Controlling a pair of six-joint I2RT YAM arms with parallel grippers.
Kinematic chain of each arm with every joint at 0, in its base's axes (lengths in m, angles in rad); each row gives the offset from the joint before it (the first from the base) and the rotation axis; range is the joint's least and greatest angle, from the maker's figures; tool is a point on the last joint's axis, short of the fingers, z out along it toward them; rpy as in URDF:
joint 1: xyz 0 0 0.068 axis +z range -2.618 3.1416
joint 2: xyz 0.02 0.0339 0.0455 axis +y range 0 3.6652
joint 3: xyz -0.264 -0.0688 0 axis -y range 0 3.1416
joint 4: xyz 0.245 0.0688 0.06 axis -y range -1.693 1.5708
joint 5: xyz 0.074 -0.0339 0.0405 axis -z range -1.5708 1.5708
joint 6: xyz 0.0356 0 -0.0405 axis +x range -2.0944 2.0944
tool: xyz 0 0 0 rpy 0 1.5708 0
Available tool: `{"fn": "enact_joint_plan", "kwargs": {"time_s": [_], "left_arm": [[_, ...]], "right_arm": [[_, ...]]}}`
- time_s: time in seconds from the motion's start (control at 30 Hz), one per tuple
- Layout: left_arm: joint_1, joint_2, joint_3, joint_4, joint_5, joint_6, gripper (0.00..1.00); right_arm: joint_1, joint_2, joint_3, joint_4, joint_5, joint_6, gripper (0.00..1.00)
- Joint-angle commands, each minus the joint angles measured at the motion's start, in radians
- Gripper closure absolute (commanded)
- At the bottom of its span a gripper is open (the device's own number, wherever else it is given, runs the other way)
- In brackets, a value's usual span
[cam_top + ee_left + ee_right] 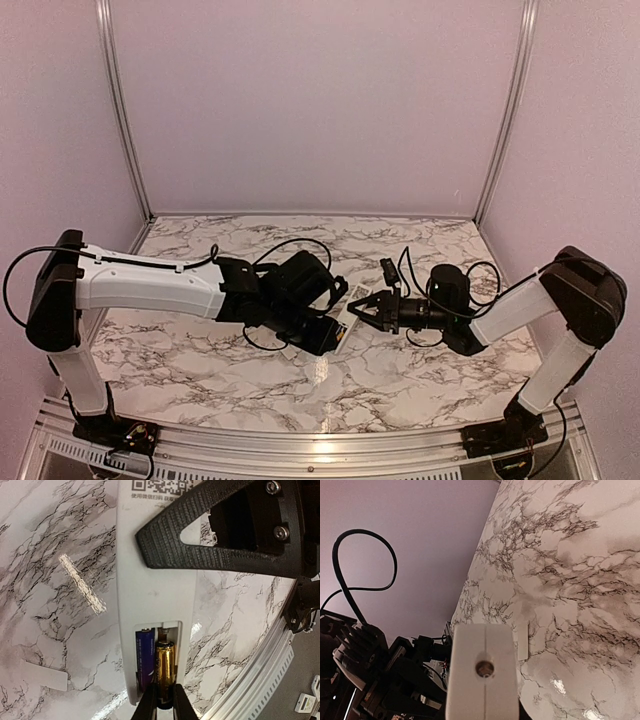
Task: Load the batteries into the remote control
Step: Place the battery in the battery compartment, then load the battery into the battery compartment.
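Now seating second battery. Left jaws pinching gold battery by its end, holding it in remote back compartment beside dark battery, already seated. Right jaws clamping remote, steadying it over tabletop. Next, likely: pressing gold battery flat, releasing.

A robotics lab test cell: a marble-patterned bench boxed in by plain pale panels on aluminium posts. The cabled left arm and right arm are bolted along a metal rail at its near edge.
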Motion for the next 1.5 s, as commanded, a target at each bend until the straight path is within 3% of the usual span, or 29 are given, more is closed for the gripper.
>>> {"fn": "enact_joint_plan", "kwargs": {"time_s": [0.0,0.4,0.93,1.0,1.13,1.2,1.3,1.37,1.47], "left_arm": [[0.01,0.035,0.024,-0.043,-0.038,-0.002,1.0],[0.012,-0.009,0.013,-0.049,-0.038,0.01,0.79],[0.016,-0.146,-0.062,0.001,-0.039,0.036,0.66],[0.017,-0.185,-0.078,0.019,-0.053,0.065,0.66],[0.018,-0.324,-0.164,0.11,-0.089,0.155,0.51],[0.019,-0.401,-0.235,0.187,-0.093,0.218,0.49],[0.018,-0.506,-0.339,0.297,-0.056,0.339,0.48],[0.017,-0.555,-0.385,0.323,-0.002,0.426,0.41],[0.011,-0.596,-0.442,0.339,0.064,0.54,0.39]], "right_arm": [[0.018,0.003,0.0,0.085,-0.031,0.034,1.0],[0.018,-0.011,0.0,0.069,-0.036,0.029,1.0],[0.017,-0.007,0.003,0.083,-0.052,0.059,1.0],[0.017,-0.008,0.003,0.085,-0.059,0.065,1.0],[0.017,-0.015,0.01,0.072,-0.088,0.064,1.0],[0.017,-0.02,0.017,0.059,-0.109,0.061,1.0],[0.018,-0.021,0.028,0.05,-0.146,0.066,1.0],[0.018,-0.019,0.031,0.055,-0.17,0.076,1.0],[0.018,-0.02,0.037,0.054,-0.197,0.086,1.0]]}}
